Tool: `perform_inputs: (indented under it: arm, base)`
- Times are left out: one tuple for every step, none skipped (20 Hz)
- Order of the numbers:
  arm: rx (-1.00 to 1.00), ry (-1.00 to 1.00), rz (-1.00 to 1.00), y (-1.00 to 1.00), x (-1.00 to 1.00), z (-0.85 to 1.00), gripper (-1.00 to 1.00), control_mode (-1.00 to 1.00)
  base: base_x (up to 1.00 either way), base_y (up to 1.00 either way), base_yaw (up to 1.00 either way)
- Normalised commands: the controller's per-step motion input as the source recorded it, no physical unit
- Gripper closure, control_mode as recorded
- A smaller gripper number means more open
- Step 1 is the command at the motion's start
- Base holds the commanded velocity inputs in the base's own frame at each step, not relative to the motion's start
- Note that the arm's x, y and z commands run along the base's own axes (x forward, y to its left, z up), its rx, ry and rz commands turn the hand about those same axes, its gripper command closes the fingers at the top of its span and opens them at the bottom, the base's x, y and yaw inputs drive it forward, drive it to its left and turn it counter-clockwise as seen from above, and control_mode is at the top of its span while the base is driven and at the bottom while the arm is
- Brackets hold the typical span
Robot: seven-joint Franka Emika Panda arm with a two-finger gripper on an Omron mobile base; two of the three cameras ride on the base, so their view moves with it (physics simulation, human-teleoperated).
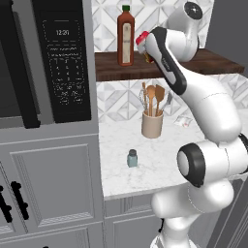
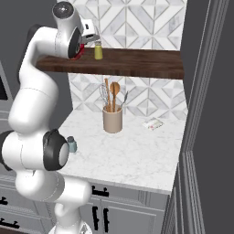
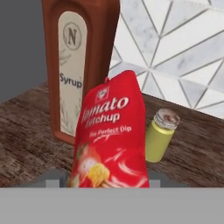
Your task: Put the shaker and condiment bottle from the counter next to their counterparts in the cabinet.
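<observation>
Dark brown wood makes the cabinet (image 2: 137, 64) shelf, the widest thing here, running above the white marble counter (image 1: 145, 160). On the shelf's left part stands the tall syrup bottle (image 3: 81, 65) with its green cap, and the small yellow-green shaker (image 3: 161, 135) sits just right of it. The pincer (image 3: 109, 183) is clenched around the middle of the tomato ketchup packet (image 3: 111, 135), which rises from the jaws with its long axis upright, leaning slightly, over the shelf board in front of the gap between syrup bottle and yellow-green shaker. Whether it touches the board I cannot tell. By my judgement, setting it down there is what remains for this item. The blue-grey shaker (image 1: 132, 158) waits below on the counter, near its front edge, left of the utensil crock (image 1: 152, 123).
</observation>
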Motion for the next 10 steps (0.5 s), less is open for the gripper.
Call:
perform_inputs:
  arm:
    - [0.00,0.00,0.00,0.00,0.07,0.00,1.00,-1.00]
    - [0.00,0.00,0.00,0.00,0.04,0.00,-1.00,-1.00]
    - [0.00,0.00,0.00,0.00,0.01,0.00,-1.00,-1.00]
    - [0.00,0.00,0.00,0.00,0.04,0.00,-1.00,-1.00]
    - [0.00,0.00,0.00,0.00,0.05,0.00,-1.00,-1.00]
    - [0.00,0.00,0.00,0.00,0.04,0.00,-1.00,-1.00]
    - [0.00,0.00,0.00,0.00,0.05,0.00,-1.00,-1.00]
    - [0.00,0.00,0.00,0.00,0.04,0.00,-1.00,-1.00]
    - [0.00,0.00,0.00,0.00,0.01,0.00,-1.00,-1.00]
    - [0.00,0.00,0.00,0.00,0.00,0.00,-1.00,-1.00]
  base:
    - [0.00,0.00,0.00]
    - [0.00,0.00,0.00]
    - [0.00,0.00,0.00]
    - [0.00,0.00,0.00]
    - [0.00,0.00,0.00]
    - [0.00,0.00,0.00]
    - [0.00,0.00,0.00]
    - [0.00,0.00,0.00]
    - [0.00,0.00,0.00]
    - [0.00,0.00,0.00]
